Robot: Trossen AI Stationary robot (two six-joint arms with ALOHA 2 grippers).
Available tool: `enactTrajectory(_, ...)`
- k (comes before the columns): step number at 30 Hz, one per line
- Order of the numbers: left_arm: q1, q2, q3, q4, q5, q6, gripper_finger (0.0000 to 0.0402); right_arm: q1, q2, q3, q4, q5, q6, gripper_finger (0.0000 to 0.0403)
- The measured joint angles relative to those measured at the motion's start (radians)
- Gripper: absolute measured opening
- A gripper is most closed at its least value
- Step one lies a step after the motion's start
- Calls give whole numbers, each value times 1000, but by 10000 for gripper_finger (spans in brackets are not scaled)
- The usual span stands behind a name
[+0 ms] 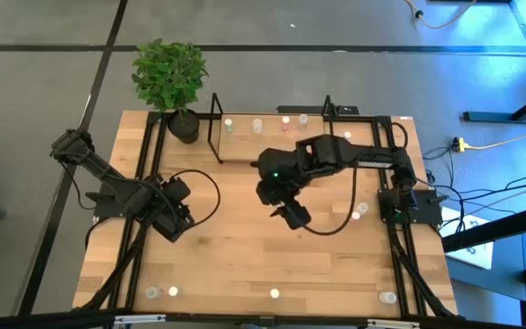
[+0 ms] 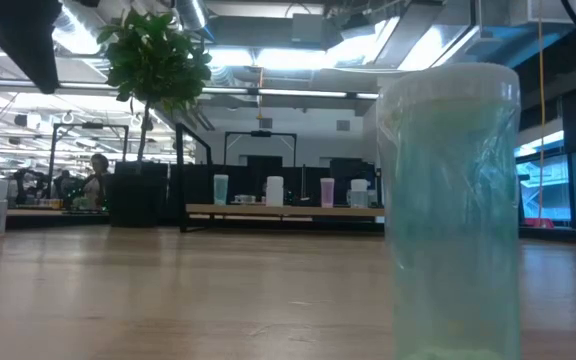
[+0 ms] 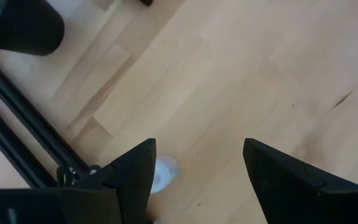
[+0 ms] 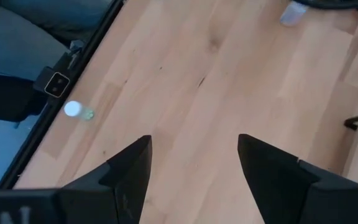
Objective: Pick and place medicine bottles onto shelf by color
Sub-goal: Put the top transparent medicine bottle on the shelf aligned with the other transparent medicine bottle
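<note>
The shelf (image 1: 241, 143) stands at the table's far side with several medicine bottles (image 1: 257, 125) upright on its board, which the low view shows as a row (image 2: 274, 190). More bottles stand along the near edge (image 1: 173, 291) and one stands near the right side (image 1: 363, 208). My left gripper (image 1: 179, 224) hangs open over the table's left part. A pale bottle (image 3: 165, 174) stands on the wood well below one of its fingers, without touching it. My right gripper (image 1: 292, 217) hangs open above the table's middle with only bare wood between its fingers (image 4: 194, 146).
A potted plant (image 1: 170, 73) stands at the far left corner beside the shelf. Black frame rails (image 1: 144, 183) run along both table sides. One tinted bottle (image 2: 448, 210) stands right in front of the low camera. Another bottle (image 4: 73, 110) stands by the table's edge rail.
</note>
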Motion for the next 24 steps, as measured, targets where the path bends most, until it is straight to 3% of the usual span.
enactTrajectory(4, 17, 0, -24, 0, 13, -3, 236, 16, 0, 0, -2, 0, 4, 241)
enactTrajectory(16, 171, 0, -154, 14, 202, -2, 236, 60, 1, 0, 0, 0, 4, 241)
enactTrajectory(24, 201, 0, -178, 57, 276, 93, 236, 66, 1, -3, 21, 1, 4, 241)
